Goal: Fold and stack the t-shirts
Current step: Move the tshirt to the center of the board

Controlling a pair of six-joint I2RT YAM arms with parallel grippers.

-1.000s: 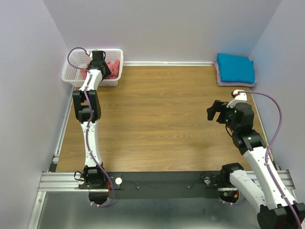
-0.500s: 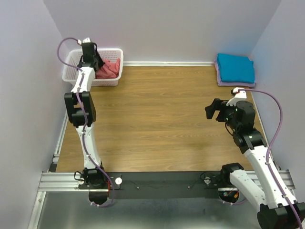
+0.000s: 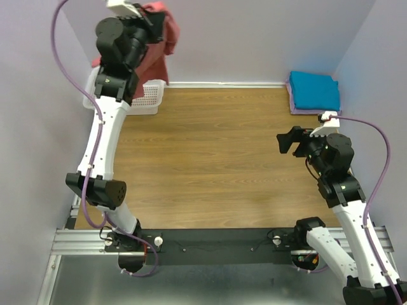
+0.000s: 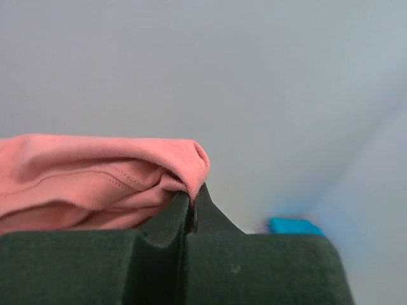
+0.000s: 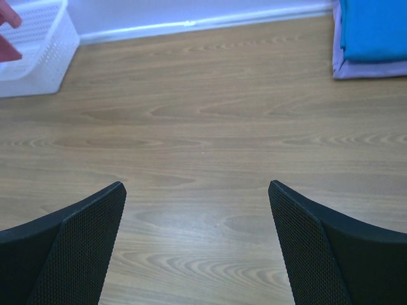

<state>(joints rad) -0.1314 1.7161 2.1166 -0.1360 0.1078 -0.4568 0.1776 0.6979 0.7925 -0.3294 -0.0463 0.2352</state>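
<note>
Salmon-pink t-shirt (image 4: 95, 175) hangs unfolded high above the basket (image 3: 150, 96), pinched in the clenched left gripper (image 4: 191, 202); teal t-shirt (image 3: 313, 90) lies folded atop the lavender one (image 5: 372, 70) in the far-right corner, right gripper (image 5: 197, 210) gapes empty over the table (image 3: 210, 159), so apparently two of three are done.

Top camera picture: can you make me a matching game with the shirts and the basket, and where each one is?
Things:
1. salmon-pink cloth t-shirt
2. teal-blue folded cloth t-shirt
3. pale lavender cloth t-shirt
4. white plastic lattice basket

Places:
A. bottom of the stack
B. standing in the far left corner
C. held up in the air by the left fingers
D. top of the stack

Pairs: 1-C, 2-D, 3-A, 4-B
</note>
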